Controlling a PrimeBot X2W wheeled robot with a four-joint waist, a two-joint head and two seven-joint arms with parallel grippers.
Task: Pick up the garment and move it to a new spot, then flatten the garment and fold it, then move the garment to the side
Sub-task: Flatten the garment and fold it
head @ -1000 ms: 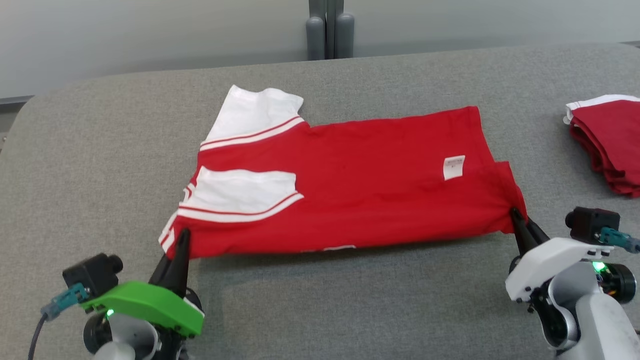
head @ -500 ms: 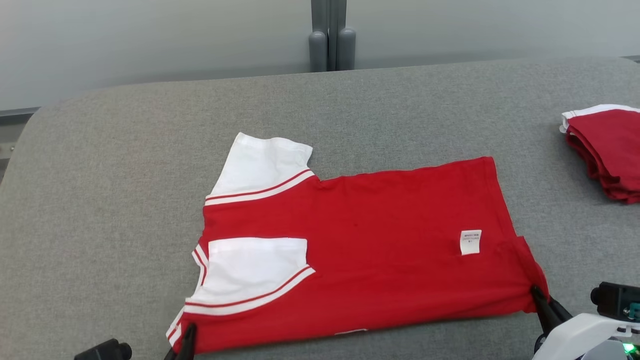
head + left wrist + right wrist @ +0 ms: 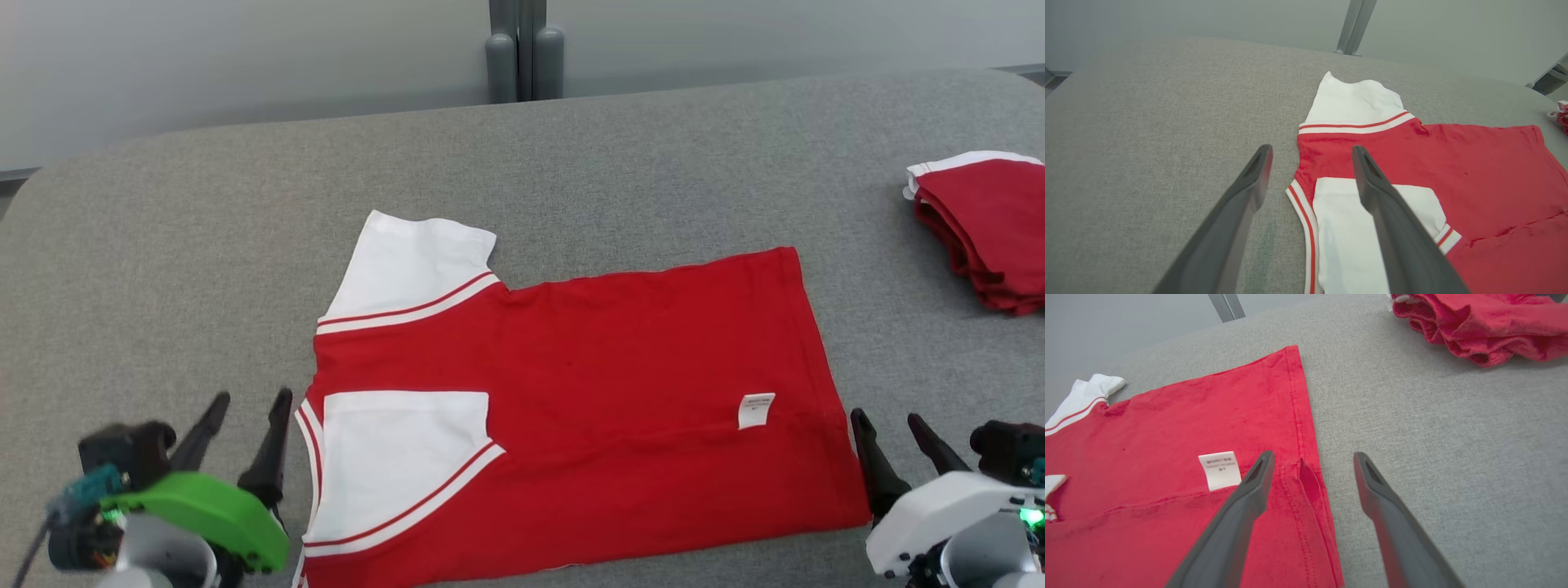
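The garment (image 3: 588, 408) is a red shirt with white, red-striped sleeves, lying flat and partly folded on the grey table, a white label near its right hem. My left gripper (image 3: 249, 404) stands open just left of the shirt's collar edge, holding nothing. My right gripper (image 3: 886, 420) stands open at the shirt's right hem, also empty. In the left wrist view the garment (image 3: 1412, 171) lies under and beyond my left gripper (image 3: 1310, 151), whose right finger hangs over a white sleeve. In the right wrist view my right gripper (image 3: 1314, 457) straddles the hem of the garment (image 3: 1188, 428).
A pile of folded red garments (image 3: 988, 229) sits at the table's right edge, seen too as the red pile (image 3: 1482, 326) in the right wrist view. A grey post (image 3: 522, 49) stands behind the padded grey table (image 3: 163, 245), which has bare room on the left.
Both grippers have opened and let go of the garment's near corners; it now lies flat on the table. The head camera has shifted between frames.
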